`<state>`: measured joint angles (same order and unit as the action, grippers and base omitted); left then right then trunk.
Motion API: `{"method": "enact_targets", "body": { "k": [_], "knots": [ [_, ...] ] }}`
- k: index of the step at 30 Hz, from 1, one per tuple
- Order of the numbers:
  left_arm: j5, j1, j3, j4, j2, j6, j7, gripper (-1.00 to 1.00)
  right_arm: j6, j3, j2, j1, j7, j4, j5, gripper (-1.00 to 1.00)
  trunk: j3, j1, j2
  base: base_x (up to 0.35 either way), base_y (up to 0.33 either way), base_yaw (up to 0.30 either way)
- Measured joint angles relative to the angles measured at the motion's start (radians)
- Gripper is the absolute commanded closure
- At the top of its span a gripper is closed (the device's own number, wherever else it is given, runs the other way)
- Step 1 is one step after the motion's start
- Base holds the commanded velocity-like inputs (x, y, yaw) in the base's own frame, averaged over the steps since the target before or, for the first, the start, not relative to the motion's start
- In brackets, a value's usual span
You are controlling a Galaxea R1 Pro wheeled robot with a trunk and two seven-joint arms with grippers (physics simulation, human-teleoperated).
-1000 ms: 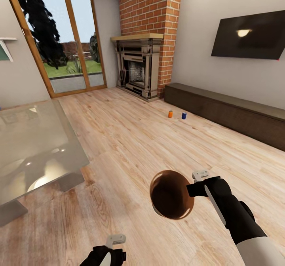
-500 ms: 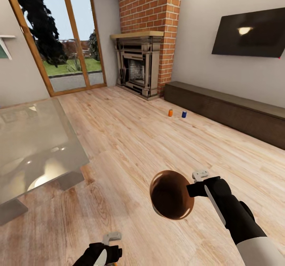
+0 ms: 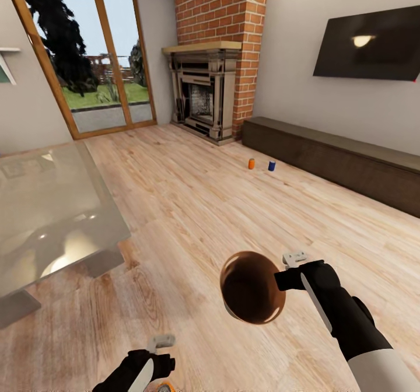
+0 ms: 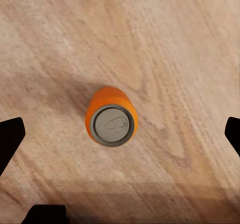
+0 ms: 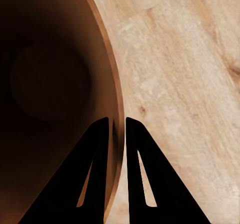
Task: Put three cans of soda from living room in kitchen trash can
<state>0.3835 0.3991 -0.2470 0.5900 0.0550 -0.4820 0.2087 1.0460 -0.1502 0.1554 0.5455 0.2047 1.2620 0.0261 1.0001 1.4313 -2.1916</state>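
The right gripper (image 5: 116, 126) pinches the tan rim of the tash can (image 3: 252, 287), held above the wood floor (image 3: 192, 205). The left gripper (image 4: 120, 134) hangs spread wide over an upright orange soda can (image 4: 111, 116) on the floor. Another orange can (image 3: 251, 163) and a blue can (image 3: 271, 165) stand near the dark cabinet (image 3: 338, 158).

— Dark fingers (image 5: 97, 184) of the right gripper (image 5: 116, 126) pinching the thin rim of the bin (image 5: 112, 99), one inside, one outside.
— And inside the bin?
— Brown and shadowed, round bottom dimly visible toward 10 o'clock.
— Beyond the rim?
— Pale wood floor (image 5: 185, 84), from 12 round to 5 o'clock.
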Motion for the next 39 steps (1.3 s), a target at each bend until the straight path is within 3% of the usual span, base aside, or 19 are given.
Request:
{"method": "enact_targets", "body": {
  "k": [12,20,32,39],
  "knots": [
    [0.0,0.001,0.0,-0.001,-0.001,0.004,0.0,-1.0,0.0,0.0,0.001,0.0,0.0,-0.001,0.003,1.0,0.047,0.046,-0.084,0.0,0.0,0.0],
    [0.0,0.001,0.0,0.0,-0.001,0.005,0.0,-1.0,0.0,0.001,0.001,0.0,0.0,0.0,0.001,1.0,0.053,0.046,-0.084,0.0,0.0,0.0],
    [0.0,0.002,0.001,-0.021,-0.002,0.029,-0.001,-1.0,0.0,0.001,0.003,0.0,0.0,-0.001,0.001,1.0,0.1,0.092,-0.168,0.0,0.0,0.0],
    [0.0,0.005,0.022,-0.041,-0.005,0.053,0.0,-1.0,0.0,0.001,0.002,0.0,0.0,0.0,0.002,1.0,0.127,0.119,-0.217,0.0,0.0,0.0]
  ]
}}
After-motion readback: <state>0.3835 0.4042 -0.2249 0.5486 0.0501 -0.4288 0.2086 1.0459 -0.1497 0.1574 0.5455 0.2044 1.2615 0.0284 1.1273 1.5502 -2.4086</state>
